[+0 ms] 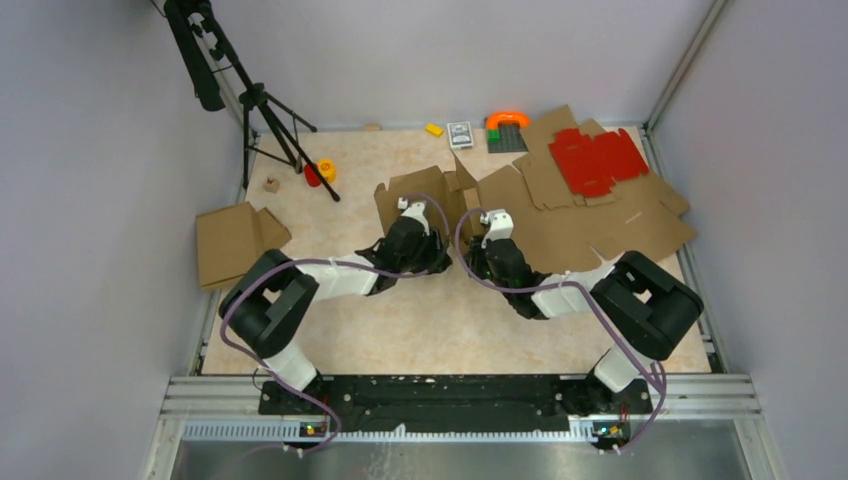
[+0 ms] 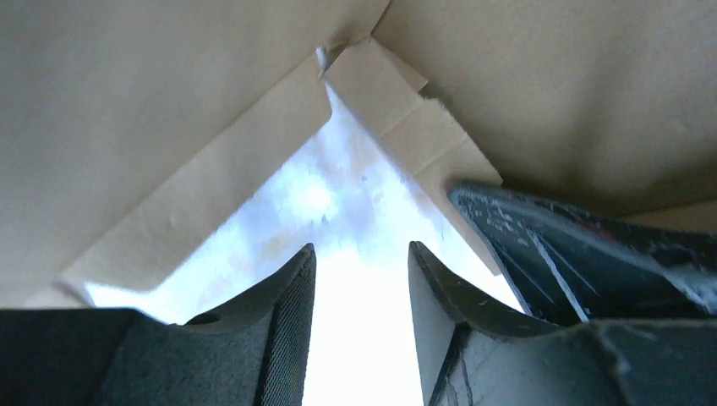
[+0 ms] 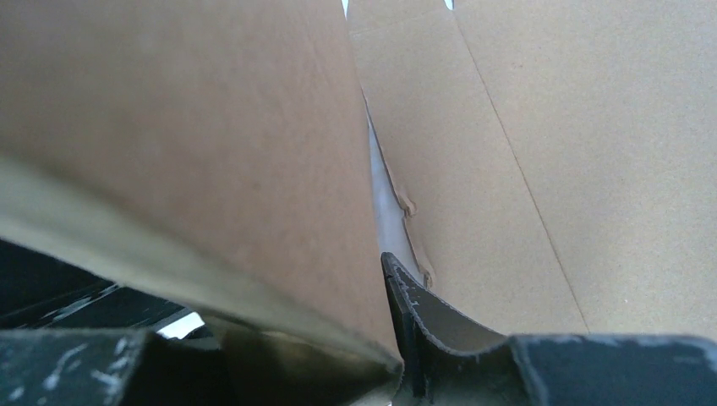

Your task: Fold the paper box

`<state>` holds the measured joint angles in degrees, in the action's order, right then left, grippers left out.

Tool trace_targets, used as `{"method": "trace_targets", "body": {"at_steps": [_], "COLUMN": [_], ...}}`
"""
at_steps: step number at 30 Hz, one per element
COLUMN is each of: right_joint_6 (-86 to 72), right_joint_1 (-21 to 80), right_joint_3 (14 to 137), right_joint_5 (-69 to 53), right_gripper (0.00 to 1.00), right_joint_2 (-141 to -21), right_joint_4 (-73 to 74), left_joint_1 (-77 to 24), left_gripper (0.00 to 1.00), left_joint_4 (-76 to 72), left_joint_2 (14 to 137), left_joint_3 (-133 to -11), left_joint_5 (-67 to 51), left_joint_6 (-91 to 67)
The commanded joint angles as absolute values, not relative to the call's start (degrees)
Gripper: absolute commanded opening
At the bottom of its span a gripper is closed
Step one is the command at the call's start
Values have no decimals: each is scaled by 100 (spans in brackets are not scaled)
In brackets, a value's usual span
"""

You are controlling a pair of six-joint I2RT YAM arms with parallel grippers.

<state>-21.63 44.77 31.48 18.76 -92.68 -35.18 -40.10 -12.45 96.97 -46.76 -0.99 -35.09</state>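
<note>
Fig. (top, L-wrist and R-wrist views, one instant, as I read them from the remote console). The paper box [image 1: 420,190] sits mid-table [image 1: 420,320], just beyond both wrists and partly raised: several brown panels stand upright, w/ a flap sticking up at its far right corner. The left gripper [image 2: 359,254] reaches in from the near left. In its wrist view I see the jaws spread, w/ only bright table surface in the gap and brown panels slanting above, so nothing is pinched. A dark scuffed part [image 2: 592,254] shows at the right of that view; I cannot tell what it is. The right gripper [image 3: 330,313] comes in from the near right and pinches a panel of the box, the cardboard running down between its two fingers [image 3: 431,330]. To the right of the box lies a heap of flat cardboard sheets [image 1: 620,225] w/ a red die-cut sheet [image 1: 598,160] on top; touching the box or only just beside it, I cannot tell. A separate cardboard piece [image 1: 232,243] lies at the table's left edge, well apart. Far edge, L to R: yellow block [image 1: 434,129], small printed box [image 1: 459,134], orange-and-green item [image 1: 507,130]. A black tripod [image 1: 255,100] stands far left, w/ a red-and-yellow object [image 1: 322,172] near its foot.
</note>
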Motion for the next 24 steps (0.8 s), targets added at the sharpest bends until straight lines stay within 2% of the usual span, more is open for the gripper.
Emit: {"method": "trace_targets", "body": {"at_steps": [1, 5, 9, 13, 18, 24], "right_joint_6": [-2204, -2280, -2301, -2317, -2337, -2318], "right_joint_1": [4512, 4509, 4515, 4511, 4514, 4512], "right_joint_3": [3006, 3002, 2988, 2994, 2977, 2962], "right_joint_5": [1670, 1612, 1600, 1574, 1547, 1605], "right_gripper": [25, 25, 25, 24, 24, 24], "right_joint_2": [-9398, -9396, -9383, -9384, -9371, -9303], "right_joint_4": [-3289, -3318, -3314, -3332, -3349, -3302], "left_joint_1": [-3986, -3990, -4090, -4192, -4192, -4192], "left_gripper": [50, 56, 58, 64, 56, 54], "left_joint_4": [-2187, -3794, -4394, -5213, -5249, -5366], "left_joint_2": [9158, 9292, 9570, 9966, 10673, 11024], "left_joint_3": [-3932, -3211, -3102, -2840, -3133, -3272], "left_joint_5": [-53, 289, 545, 955, 722, 743], "left_joint_6": [-4786, -5941, -6725, -7628, -8661, -8978]}}
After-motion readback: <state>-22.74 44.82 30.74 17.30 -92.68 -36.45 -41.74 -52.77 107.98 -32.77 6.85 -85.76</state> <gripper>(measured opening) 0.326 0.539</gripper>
